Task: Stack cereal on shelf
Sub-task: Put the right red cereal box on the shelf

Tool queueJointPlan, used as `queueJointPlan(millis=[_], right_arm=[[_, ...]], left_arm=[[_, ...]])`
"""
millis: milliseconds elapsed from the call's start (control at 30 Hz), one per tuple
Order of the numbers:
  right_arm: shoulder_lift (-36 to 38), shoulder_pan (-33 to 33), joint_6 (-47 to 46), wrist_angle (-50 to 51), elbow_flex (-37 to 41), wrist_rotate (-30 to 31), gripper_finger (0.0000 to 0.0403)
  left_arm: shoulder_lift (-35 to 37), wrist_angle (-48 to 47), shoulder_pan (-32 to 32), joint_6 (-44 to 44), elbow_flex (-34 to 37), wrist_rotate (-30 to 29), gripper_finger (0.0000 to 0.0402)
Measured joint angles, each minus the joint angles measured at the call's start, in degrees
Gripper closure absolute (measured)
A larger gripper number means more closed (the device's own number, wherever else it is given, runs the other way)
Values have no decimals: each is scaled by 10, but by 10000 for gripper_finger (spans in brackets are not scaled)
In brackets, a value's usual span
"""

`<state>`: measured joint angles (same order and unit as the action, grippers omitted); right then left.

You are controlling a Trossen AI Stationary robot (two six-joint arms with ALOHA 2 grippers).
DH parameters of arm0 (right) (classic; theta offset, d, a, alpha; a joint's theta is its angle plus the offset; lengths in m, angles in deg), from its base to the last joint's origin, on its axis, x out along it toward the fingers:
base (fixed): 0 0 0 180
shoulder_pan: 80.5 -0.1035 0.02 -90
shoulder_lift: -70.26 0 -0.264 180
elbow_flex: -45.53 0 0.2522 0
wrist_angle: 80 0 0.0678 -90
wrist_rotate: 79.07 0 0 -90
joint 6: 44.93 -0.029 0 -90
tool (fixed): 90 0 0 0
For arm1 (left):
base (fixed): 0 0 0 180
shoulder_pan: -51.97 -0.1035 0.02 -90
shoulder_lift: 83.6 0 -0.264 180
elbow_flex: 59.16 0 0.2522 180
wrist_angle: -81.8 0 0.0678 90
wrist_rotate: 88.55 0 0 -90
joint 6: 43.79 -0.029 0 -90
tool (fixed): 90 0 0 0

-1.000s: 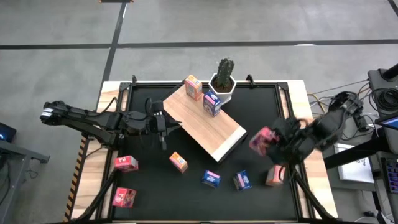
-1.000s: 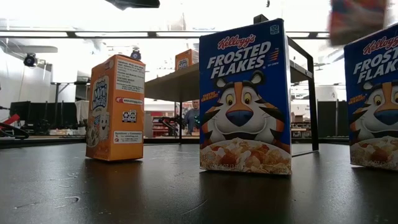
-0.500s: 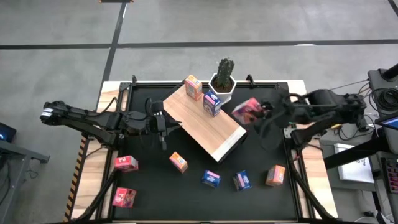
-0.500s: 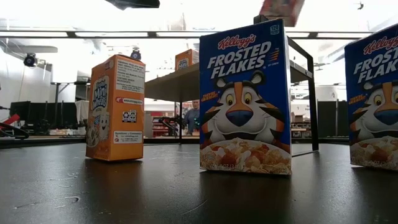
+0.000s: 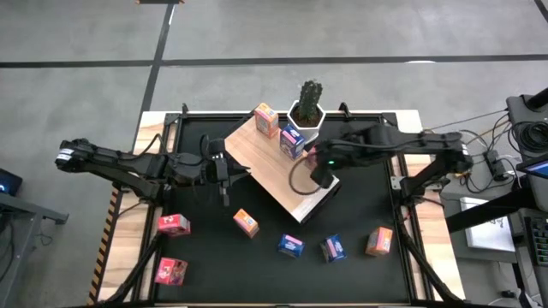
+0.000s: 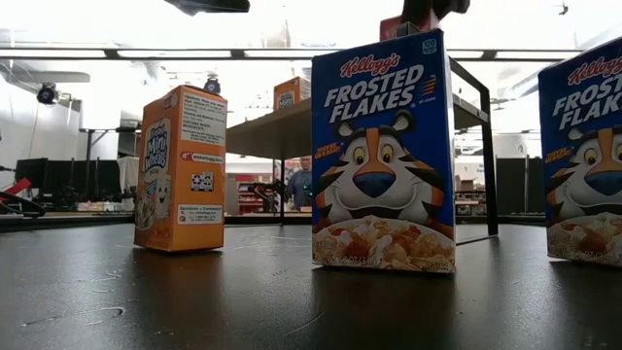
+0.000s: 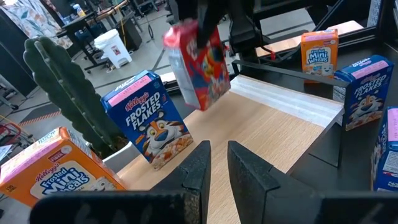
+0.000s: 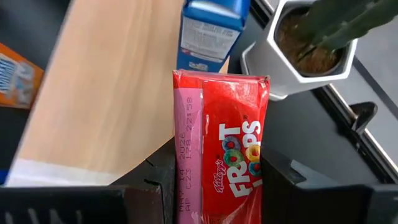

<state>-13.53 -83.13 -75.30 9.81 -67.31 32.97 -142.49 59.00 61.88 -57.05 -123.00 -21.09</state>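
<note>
Now your right gripper (image 8: 217,180) is hanging over the shelf (image 5: 265,167), where a second ago it was out over the right side of the desk (image 5: 360,218) with the same load. Its jaws are clamped on a red Froot Loops box (image 8: 222,163), one on each broad side, and the box is riding upright but a little tilted, clear of the wood. In the left wrist view you are seeing that red box in the air just beside the blue Frosted Flakes box (image 7: 149,127), not touching it. So the carry is looking finished, and what is remaining for this box is, in my judgement, a straight lowering onto the bare board.

You are already keeping two boxes on the shelf: the blue one and an orange Mini Wheats box (image 5: 266,119) at its far end, both standing. The white pot (image 5: 306,116) with the cactus (image 5: 311,92) is sitting just beyond that far corner, so you are working close to it. Six more boxes are waiting on the near part of the desk, among them an orange one (image 5: 246,222) and a blue one (image 5: 290,245).

Your left gripper (image 7: 214,165) is idling at the shelf's left edge, jaws nearly together and holding nothing.
</note>
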Motion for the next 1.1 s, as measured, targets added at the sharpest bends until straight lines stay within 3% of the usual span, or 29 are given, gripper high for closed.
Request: queueJointPlan(millis=[500, 1100], right_arm=[[-26, 7, 4, 6, 2, -30, 259], [-26, 9, -10, 2, 8, -29, 194]], left_arm=[[0, -6, 0, 0, 0, 0, 364], [0, -6, 0, 0, 0, 0, 364]])
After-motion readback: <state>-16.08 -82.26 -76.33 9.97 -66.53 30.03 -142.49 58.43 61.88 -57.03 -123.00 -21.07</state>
